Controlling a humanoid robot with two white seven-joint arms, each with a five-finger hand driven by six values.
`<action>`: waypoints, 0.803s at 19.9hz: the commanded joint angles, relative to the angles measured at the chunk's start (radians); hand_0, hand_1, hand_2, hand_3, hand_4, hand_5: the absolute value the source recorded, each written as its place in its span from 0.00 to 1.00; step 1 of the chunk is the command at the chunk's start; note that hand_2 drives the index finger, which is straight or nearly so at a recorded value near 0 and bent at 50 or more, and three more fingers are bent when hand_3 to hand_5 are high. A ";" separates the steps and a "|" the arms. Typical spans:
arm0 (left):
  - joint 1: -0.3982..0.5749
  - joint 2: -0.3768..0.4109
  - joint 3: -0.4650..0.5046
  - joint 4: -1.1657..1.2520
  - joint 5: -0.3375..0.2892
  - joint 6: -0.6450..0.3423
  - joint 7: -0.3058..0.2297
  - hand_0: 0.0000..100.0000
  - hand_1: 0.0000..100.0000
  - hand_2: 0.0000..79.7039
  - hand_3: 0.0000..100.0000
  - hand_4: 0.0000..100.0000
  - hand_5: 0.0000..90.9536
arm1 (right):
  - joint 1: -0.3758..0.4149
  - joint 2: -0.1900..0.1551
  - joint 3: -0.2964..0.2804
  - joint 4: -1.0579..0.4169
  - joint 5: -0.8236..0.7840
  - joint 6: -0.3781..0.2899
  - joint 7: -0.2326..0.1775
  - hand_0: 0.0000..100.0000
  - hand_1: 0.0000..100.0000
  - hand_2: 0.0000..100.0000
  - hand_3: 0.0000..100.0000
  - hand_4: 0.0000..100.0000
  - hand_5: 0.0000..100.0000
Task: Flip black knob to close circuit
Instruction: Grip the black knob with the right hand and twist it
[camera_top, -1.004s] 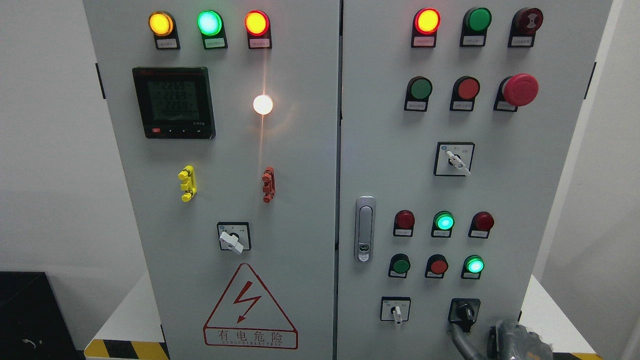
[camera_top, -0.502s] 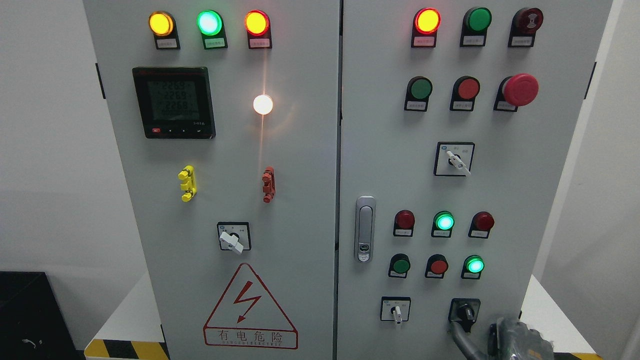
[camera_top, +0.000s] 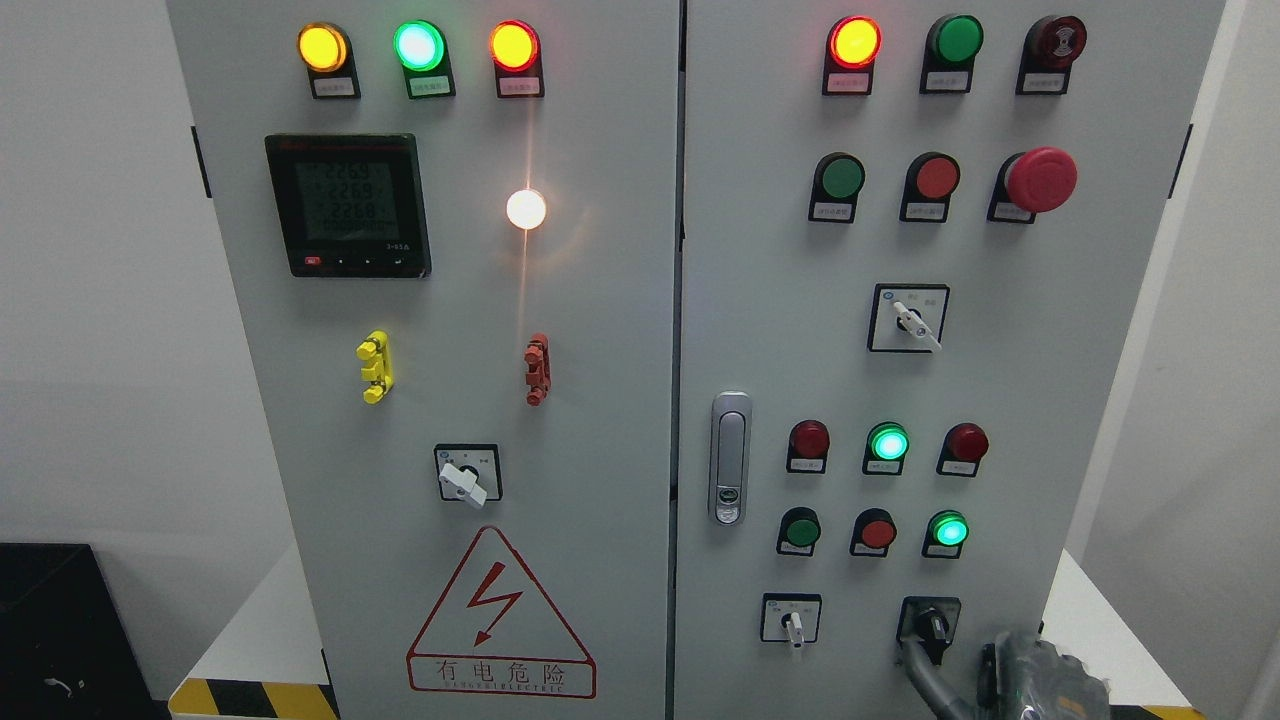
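Observation:
The black knob (camera_top: 934, 624) sits on its black plate at the lower right of the grey cabinet's right door (camera_top: 1080, 400), with its handle pointing roughly straight down. My right hand (camera_top: 1045, 680) shows at the bottom edge, just right of and below the knob, mostly cut off by the frame. One grey finger (camera_top: 918, 678) stretches up and left to just under the knob's plate, and nothing is held. The knob itself is uncovered. The left hand is out of view.
A white-handled selector (camera_top: 792, 622) sits left of the knob, with red and green buttons and lit green lamps (camera_top: 948, 530) above. A door handle (camera_top: 730, 458) is at the door's left edge. The left door holds a meter, a selector and a warning sign.
My right hand has crept slightly up and to the right at the bottom edge. The knob and lamps look the same.

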 joint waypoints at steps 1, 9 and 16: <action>0.000 0.000 -0.001 0.000 0.000 -0.001 0.001 0.12 0.56 0.00 0.00 0.00 0.00 | 0.001 -0.003 -0.047 0.002 0.000 -0.003 -0.001 0.00 0.00 0.95 1.00 1.00 1.00; 0.000 0.000 0.000 0.000 0.000 -0.001 0.000 0.12 0.56 0.00 0.00 0.00 0.00 | 0.001 -0.006 -0.064 0.004 0.000 -0.008 -0.006 0.00 0.00 0.95 1.00 1.00 1.00; 0.000 0.000 0.000 0.000 0.000 -0.001 0.000 0.12 0.56 0.00 0.00 0.00 0.00 | 0.001 -0.006 -0.069 0.005 -0.002 -0.009 -0.006 0.00 0.00 0.95 1.00 1.00 1.00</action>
